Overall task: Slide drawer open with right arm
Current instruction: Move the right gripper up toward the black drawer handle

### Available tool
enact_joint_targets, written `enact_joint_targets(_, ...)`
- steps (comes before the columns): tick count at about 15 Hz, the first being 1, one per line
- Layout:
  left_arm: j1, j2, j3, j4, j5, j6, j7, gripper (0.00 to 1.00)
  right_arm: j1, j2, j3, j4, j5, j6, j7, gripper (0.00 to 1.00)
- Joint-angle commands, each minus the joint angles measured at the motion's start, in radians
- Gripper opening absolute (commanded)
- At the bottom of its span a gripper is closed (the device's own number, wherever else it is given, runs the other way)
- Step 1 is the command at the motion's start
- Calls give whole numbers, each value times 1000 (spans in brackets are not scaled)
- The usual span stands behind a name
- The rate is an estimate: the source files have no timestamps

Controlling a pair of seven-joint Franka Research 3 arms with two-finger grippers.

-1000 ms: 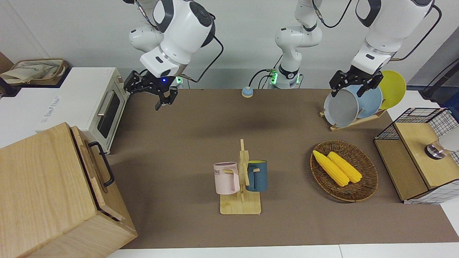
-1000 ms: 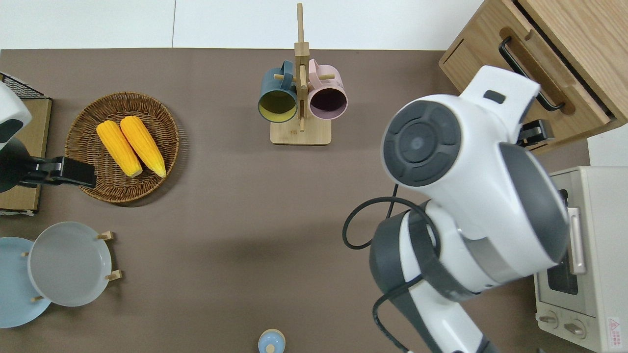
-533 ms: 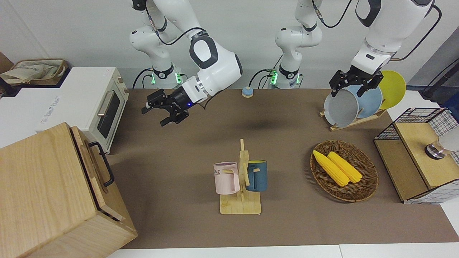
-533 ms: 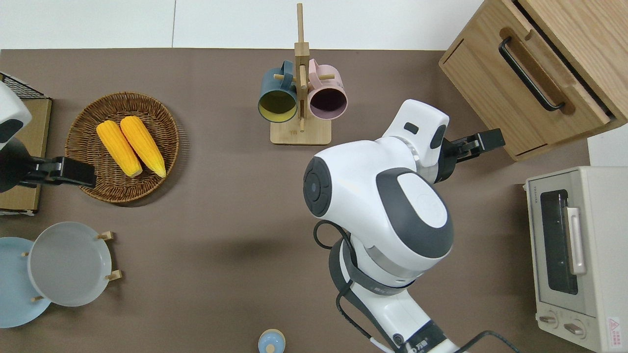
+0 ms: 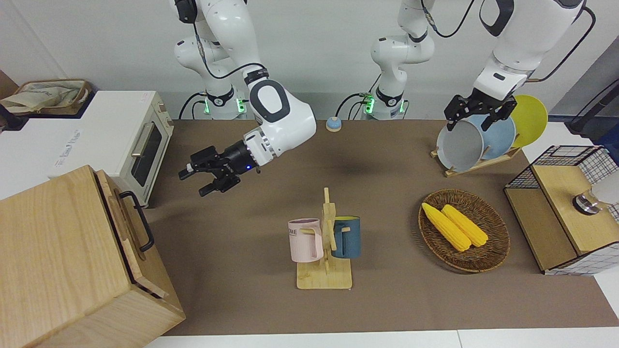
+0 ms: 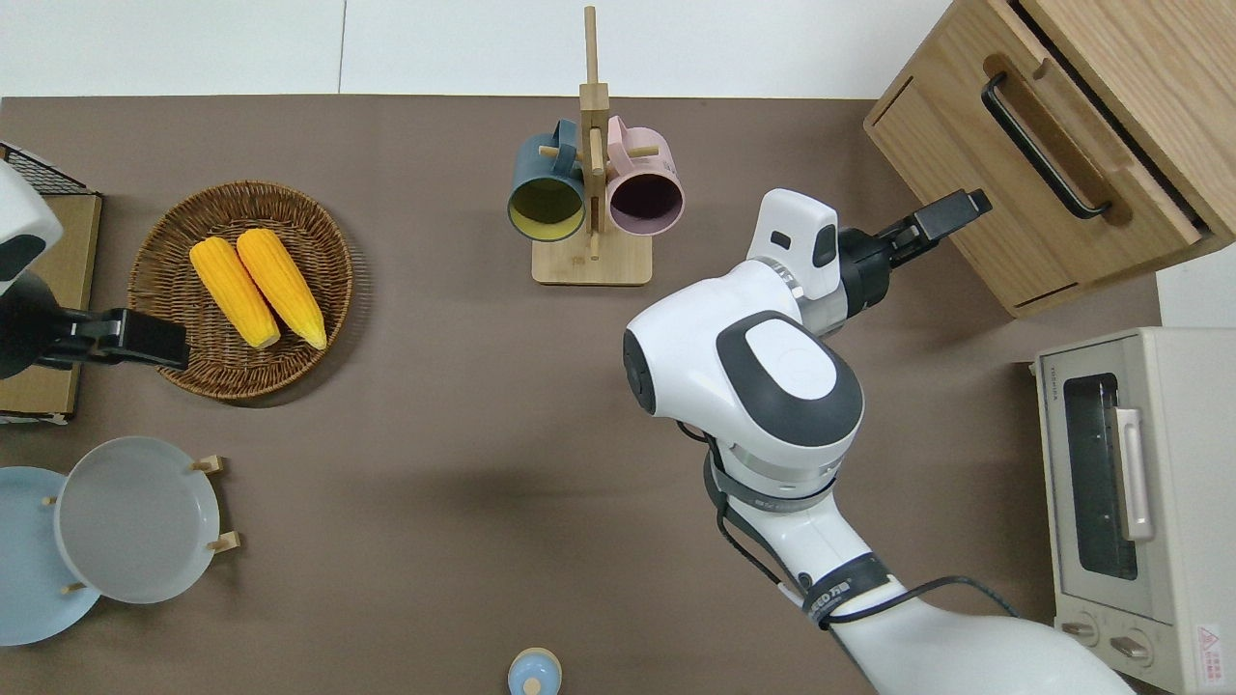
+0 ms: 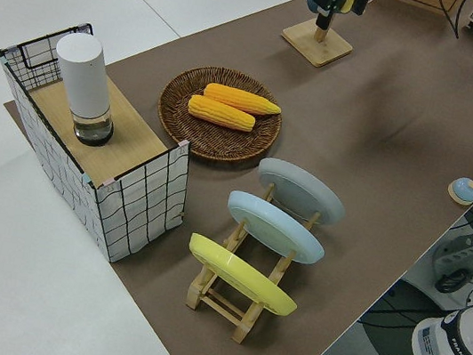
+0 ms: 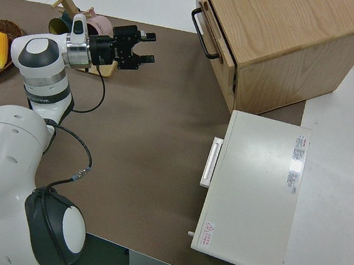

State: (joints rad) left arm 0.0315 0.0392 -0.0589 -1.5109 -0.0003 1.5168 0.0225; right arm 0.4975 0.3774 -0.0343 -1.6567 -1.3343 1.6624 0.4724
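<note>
Wooden mug rack [image 6: 591,145] beside pincer [image 6: 951,210]

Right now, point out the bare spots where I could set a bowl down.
Bare mat lies between the mug rack, the plate rack and the blue button. It is crowded between the right gripper and the drawer.

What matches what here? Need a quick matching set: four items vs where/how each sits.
Things:
1. right gripper
2. corn cobs
3. pink mug
4. drawer

States:
A. hung on the wooden mug rack
B. shut, black handle untouched
C. in the wicker basket
D. in the air, fingers open, short of the handle

Pairs: 1-D, 2-C, 3-A, 4-B. The left arm is parked.
</note>
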Motion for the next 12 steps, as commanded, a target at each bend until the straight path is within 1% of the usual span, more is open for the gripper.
enact_joint_targets(1,5,11,-7,24,17,-20,10,993,-69,9,11,-11,-65,92,0,983)
enact_joint_targets(3,5,11,-7,24,17,-20,10,993,-80,20,11,-11,-95,103,3,983)
enact_joint_targets(5,5,11,-7,24,17,-20,10,993,-86,53,10,-12,-167,91,15,983)
enact_joint_targets(6,5,11,-7,26,17,-20,8,993,-89,63,10,-14,-181,91,17,983)
enact_joint_targets(10,5,11,-7,26,17,-20,10,993,-144,89,10,-17,-299,108,26,983)
enact_joint_targets(12,5,11,-7,24,17,-20,10,993,-161,90,11,-9,-312,126,29,983)
